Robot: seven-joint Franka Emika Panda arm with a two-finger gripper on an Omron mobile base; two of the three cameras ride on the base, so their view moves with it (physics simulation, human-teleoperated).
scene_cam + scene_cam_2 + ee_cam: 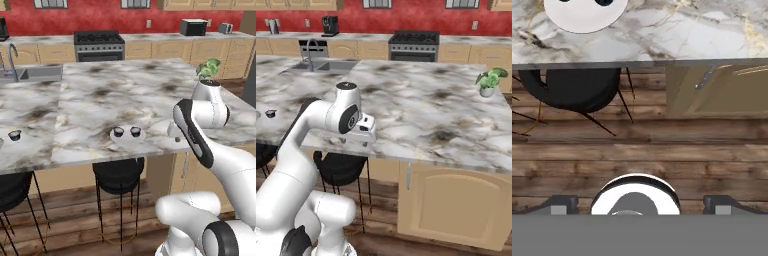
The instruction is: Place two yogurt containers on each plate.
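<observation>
A white plate (127, 137) lies near the counter's front edge with two yogurt containers on it, one (118, 132) on the left and one (135, 131) on the right. A third yogurt container (14, 135) (271, 113) stands alone on the counter far to the left. My gripper (176, 136) (355, 143) hangs open and empty over the front edge, a little right of that plate and apart from it. In the hand view the plate (586, 19) shows at the top left, and the fingertips (559, 205) stand wide apart at the bottom.
A black stool (118, 175) (572, 90) stands under the counter below the plate, with a wooden cabinet door (456, 200) to its right. A potted plant (207, 72) sits at the counter's far right, a sink (30, 74) at the back left.
</observation>
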